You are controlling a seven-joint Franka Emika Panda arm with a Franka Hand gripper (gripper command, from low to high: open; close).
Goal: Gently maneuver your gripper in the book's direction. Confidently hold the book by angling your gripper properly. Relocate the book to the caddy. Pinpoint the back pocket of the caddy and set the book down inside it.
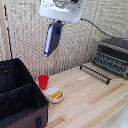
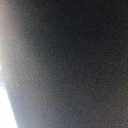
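A pale wooden counter [image 1: 85, 95] runs before a woven screen. Our hand [image 1: 59, 21] hangs high, clenched on the book [image 1: 52, 38], which dangles tilted, well above the counter and off to the exterior view's right of the caddy [image 1: 20, 95]. We judge it could swing, slip, or catch the divider before reaching the back pocket [image 1: 12, 75].

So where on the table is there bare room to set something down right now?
The widest bare wood lies at the front of the table, between the small bowl and the toaster oven, forward of its open door. It is crowded beside the caddy, where the red cup and bowl sit close together.
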